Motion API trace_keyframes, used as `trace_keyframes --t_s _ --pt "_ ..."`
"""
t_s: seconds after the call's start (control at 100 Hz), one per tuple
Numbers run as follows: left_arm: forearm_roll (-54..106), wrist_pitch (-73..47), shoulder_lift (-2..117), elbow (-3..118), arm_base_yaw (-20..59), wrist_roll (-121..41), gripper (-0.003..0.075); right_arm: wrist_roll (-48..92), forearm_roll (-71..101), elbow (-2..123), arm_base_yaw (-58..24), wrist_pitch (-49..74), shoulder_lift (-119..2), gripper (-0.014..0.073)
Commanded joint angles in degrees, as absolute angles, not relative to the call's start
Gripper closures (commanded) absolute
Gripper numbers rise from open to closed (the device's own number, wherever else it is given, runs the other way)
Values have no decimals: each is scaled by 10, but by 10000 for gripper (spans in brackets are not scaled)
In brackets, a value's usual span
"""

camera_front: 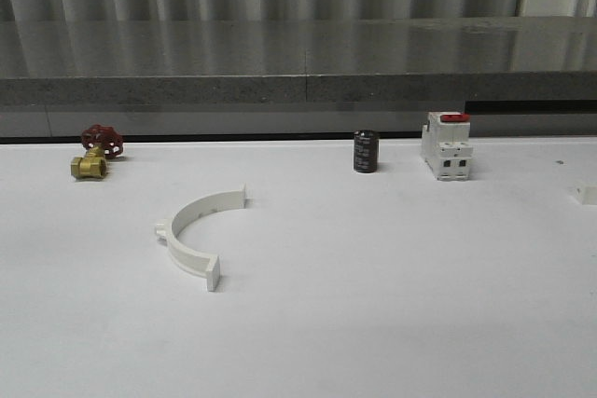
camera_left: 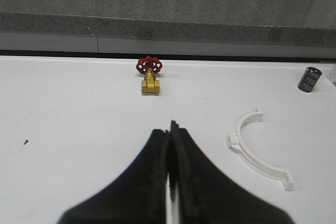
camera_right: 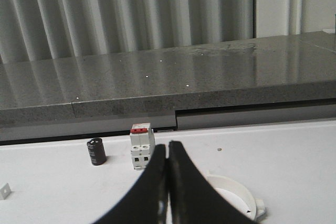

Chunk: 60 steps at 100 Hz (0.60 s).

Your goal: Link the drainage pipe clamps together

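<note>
So nearest the robot on the white table (camera_front: 392, 305) is one of the drainage pipe clamps, a white plastic half-ring (camera_front: 193, 230) lying flat with its open side facing right and small flat tabs at the ends. In the left wrist view the left gripper (camera_left: 169, 129) has its black fingers pressed together with nothing between them, and that half-ring (camera_left: 257, 150) sits off to the side of the tips, well apart from them. The second half-ring (camera_right: 236, 195) turns up in the right wrist view, just beyond the right gripper (camera_right: 168, 148), partly hidden behind the fingers; that gripper is clenched on nothing too. In the front view a small white bit (camera_front: 586, 195) at the table's right edge may be part of it, can't tell for sure.

Count: two half-rings, two grippers, one of each other item. Further back near the table's far edge: a brass valve (camera_front: 90, 165) with a red handwheel on the left, a dark little cylinder (camera_front: 365, 151), and a boxy white breaker (camera_front: 446, 144) with a red switch. Behind all that runs a speckled grey stone-look ledge (camera_front: 280, 62).
</note>
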State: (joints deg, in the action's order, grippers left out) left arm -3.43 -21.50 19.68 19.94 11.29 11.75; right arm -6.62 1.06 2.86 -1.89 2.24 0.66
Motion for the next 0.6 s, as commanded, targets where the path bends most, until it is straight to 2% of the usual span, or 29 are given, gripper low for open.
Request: trace_keyframes --t_s 0.0,0.14,0.3,0.59 --pt "-37 -168 200 214 112 116 741 -65 17 99 -20 50 -6 661" --pt "-37 -168 200 214 112 116 741 -65 14 202 -20 192 -87 661" --pt "-37 -168 200 214 112 116 741 -65 6 309 -20 303 -231 661" --pt "-37 -168 200 214 112 116 741 -65 7 410 -20 327 -435 661"
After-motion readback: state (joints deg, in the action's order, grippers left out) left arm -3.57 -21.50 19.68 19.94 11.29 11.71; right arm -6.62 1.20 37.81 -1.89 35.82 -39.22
